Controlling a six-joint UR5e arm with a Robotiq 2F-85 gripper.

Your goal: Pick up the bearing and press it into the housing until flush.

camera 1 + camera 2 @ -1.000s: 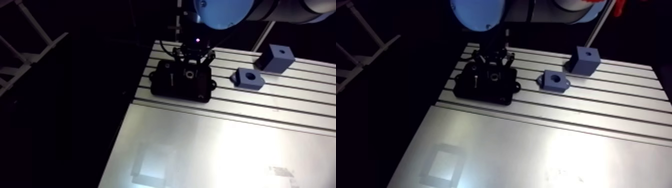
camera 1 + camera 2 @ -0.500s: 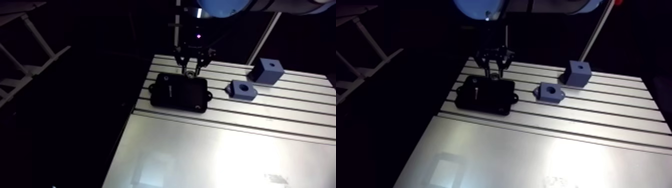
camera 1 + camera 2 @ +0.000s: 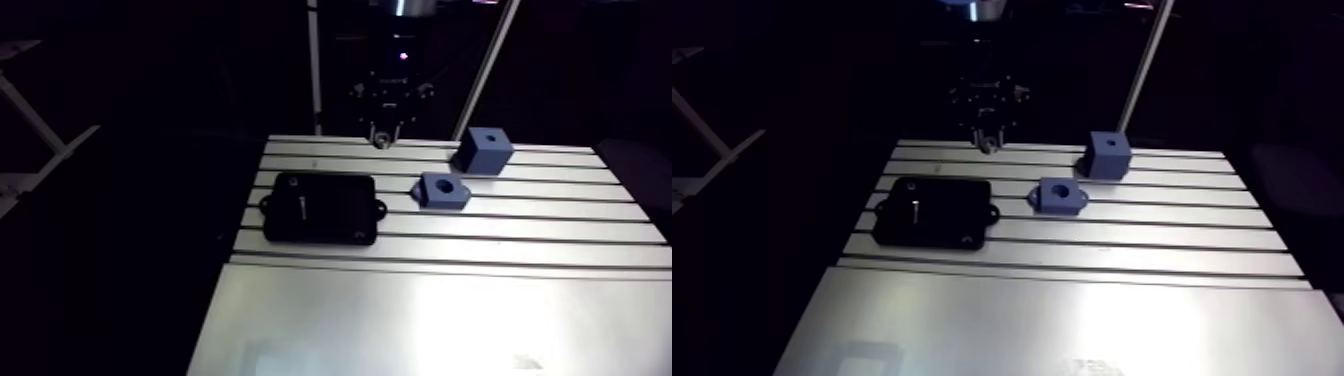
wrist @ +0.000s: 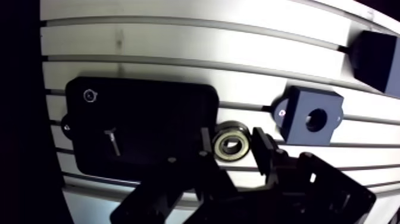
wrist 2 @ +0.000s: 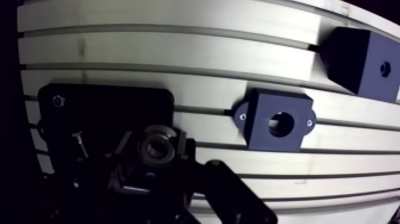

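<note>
gripper (image 4: 233,150) clamped on bearing (image 5: 156,146), hanging above the far edge of table (image 3: 430,300) | housing (image 4: 296,113) flat on slots, bore up, open strip between it and black plate (image 4: 140,125) | blue cube (image 5: 357,59) just beyond housing, near far edge

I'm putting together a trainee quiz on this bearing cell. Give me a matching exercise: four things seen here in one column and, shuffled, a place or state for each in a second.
Things
1. bearing
2. blue flanged housing
3. blue block
4. black tray

Places or states
A. flat and dark, the widest thing on the table
B. clamped in the gripper, off the table
C. between tray and block, large bore empty
D. nearest the table's far edge, small hole on top

Pairs: 1-B, 2-C, 3-D, 4-A
</note>
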